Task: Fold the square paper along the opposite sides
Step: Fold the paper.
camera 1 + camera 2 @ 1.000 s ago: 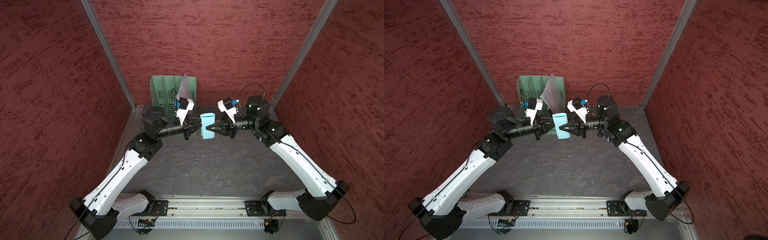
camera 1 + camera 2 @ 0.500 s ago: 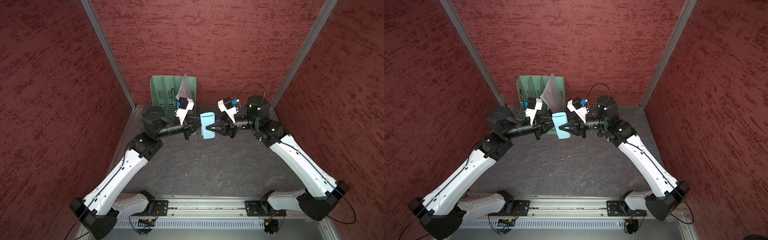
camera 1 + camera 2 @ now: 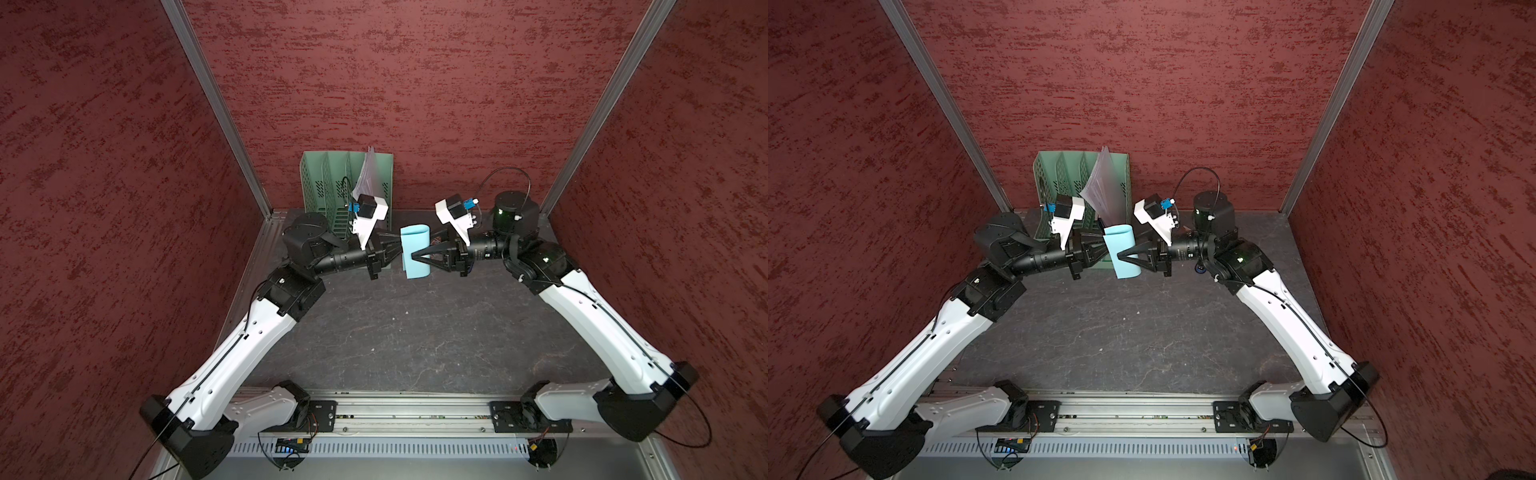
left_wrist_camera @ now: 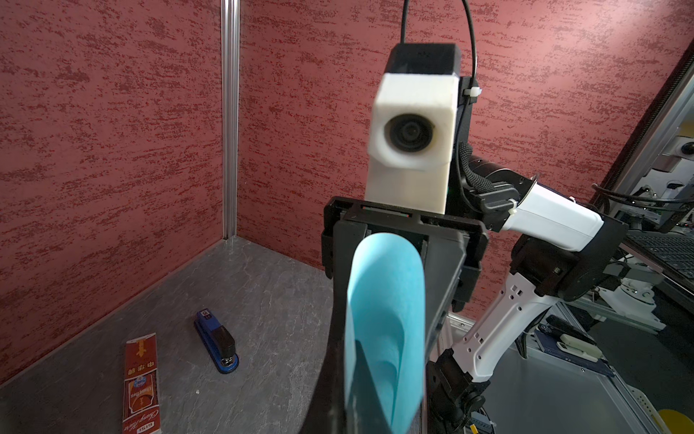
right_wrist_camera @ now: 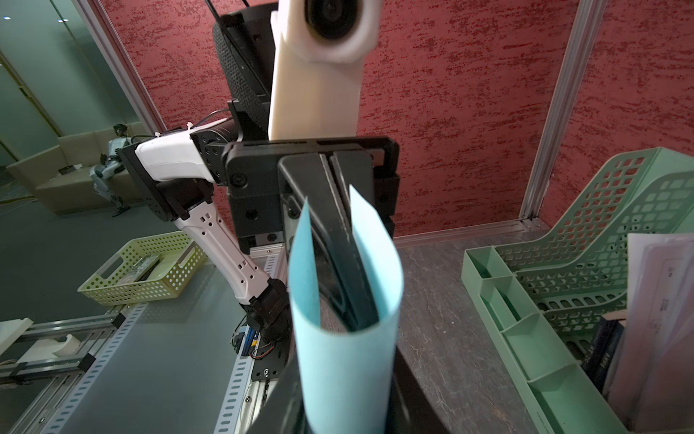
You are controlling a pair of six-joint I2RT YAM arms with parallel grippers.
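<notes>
The square paper (image 3: 415,239) (image 3: 1122,241) is light blue and curled into a U-shaped loop, held in the air at the back of the table between both arms. My left gripper (image 3: 400,249) (image 3: 1103,250) is shut on one wall of the loop. In the right wrist view its closed fingers (image 5: 338,240) reach into the paper (image 5: 345,368). My right gripper (image 3: 411,255) (image 3: 1119,256) straddles the loop from the other side, a finger against each wall, pressing the paper (image 4: 386,300) narrower. The loop's two free edges stand apart.
A green file organiser (image 3: 324,187) (image 5: 563,300) with white paper sheets (image 3: 368,174) stands against the back wall, right behind the left gripper. A blue stapler (image 4: 218,345) and a red packet (image 4: 141,383) lie on the grey table (image 3: 415,332). Red walls close in three sides.
</notes>
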